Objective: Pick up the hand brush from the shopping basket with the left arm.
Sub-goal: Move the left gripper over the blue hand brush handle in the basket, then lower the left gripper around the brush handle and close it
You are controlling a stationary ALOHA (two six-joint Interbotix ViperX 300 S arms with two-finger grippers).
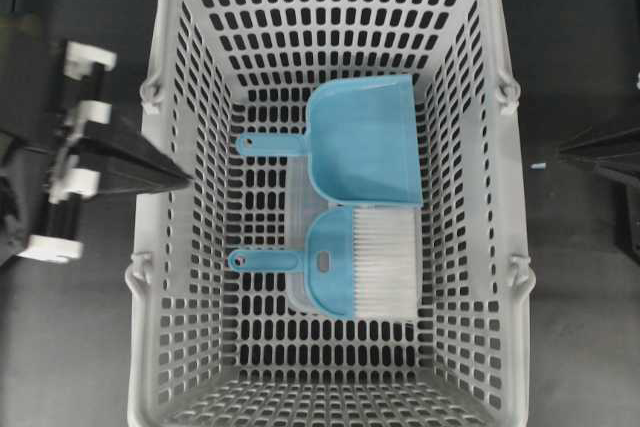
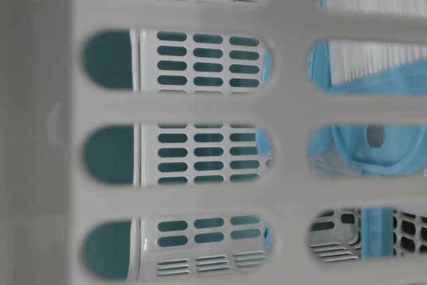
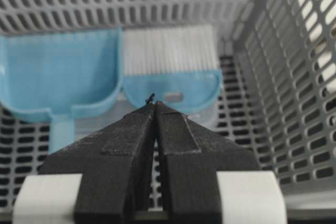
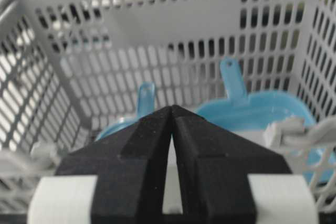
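Observation:
The hand brush (image 1: 345, 265) lies flat on the floor of the shopping basket (image 1: 160, 47), white bristles to the right and thin handle to the left. It also shows in the left wrist view (image 3: 170, 85), just beyond my fingertips, and through the wall slots in the table-level view (image 2: 373, 58). My left gripper (image 1: 186, 179) is shut and empty at the basket's left wall, pointing inward. My right gripper (image 1: 563, 152) is shut and empty outside the right wall. In the right wrist view the brush handle (image 4: 145, 98) shows clearly behind the gripper (image 4: 172, 107).
A matching blue dustpan (image 1: 362, 139) without bristles lies beside the brush, toward the far end, its handle to the left; it shows in the left wrist view (image 3: 58, 77) and the right wrist view (image 4: 252, 111). The slotted basket walls (image 3: 294, 77) rise on all sides.

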